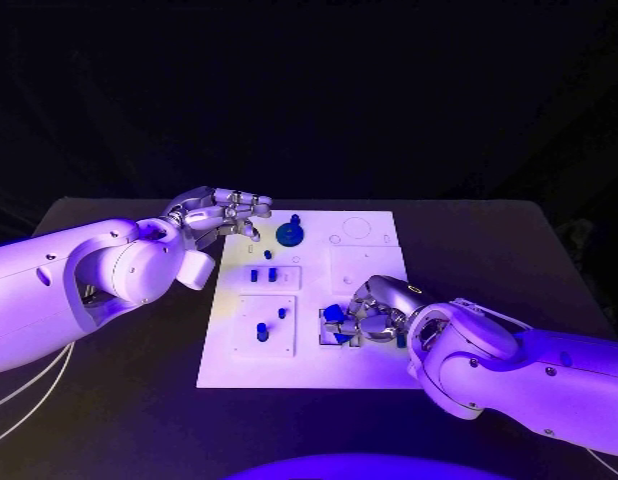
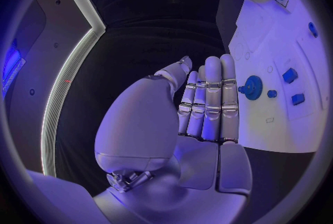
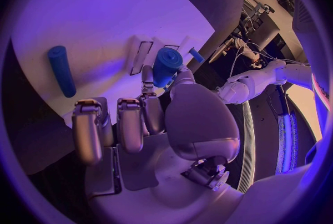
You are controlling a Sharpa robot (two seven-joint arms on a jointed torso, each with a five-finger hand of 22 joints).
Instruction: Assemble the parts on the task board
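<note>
Blue cylinder part [image 3: 167,65] pinched upright by right hand [image 1: 371,312] fingers; left hand [image 2: 201,107] fingers straight, together.

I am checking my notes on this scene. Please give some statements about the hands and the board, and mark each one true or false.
1. The right hand holds a blue part. True.
2. The left hand grips a blue part. False: it holds nothing, fingers straight.
3. A round blue gear sits on the task board near the left hand. True.
4. The right hand hovers beside the table, off the board. False: it is over the board's near right part.
</note>
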